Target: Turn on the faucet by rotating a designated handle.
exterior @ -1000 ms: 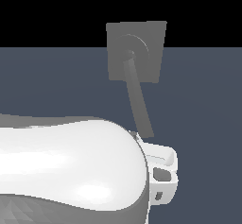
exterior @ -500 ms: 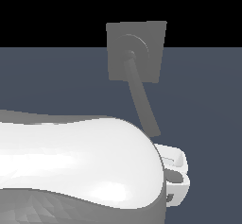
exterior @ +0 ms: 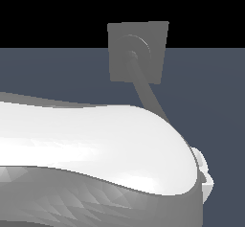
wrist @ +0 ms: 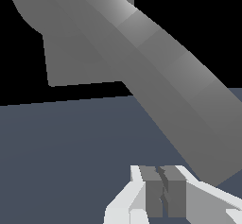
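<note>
Faucet: the faucet (exterior: 139, 52) is a grey square plate with ring ridges, standing at the far side of the scene, right of centre in the exterior view.

Handle: the handle (exterior: 149, 96) runs from the plate's hub down and toward the near side, curving to the exterior view's right; its lower end goes behind the arm (exterior: 91, 147). In the wrist view the handle (wrist: 156, 67) fills the frame as a broad diagonal bar.

Change: over the last second the handle's lower part has swung further toward the exterior view's right, and the arm has come along with it.

Meaning: I take it the push is working and the turn is under way; how much rotation is left I cannot tell.

Gripper: the gripper (wrist: 163, 192) has its fingers pressed together with only a thin seam between them, and nothing is between them. It sits just beside the handle's lower end; contact itself is not clearly shown.

Containers: none are visible.
</note>
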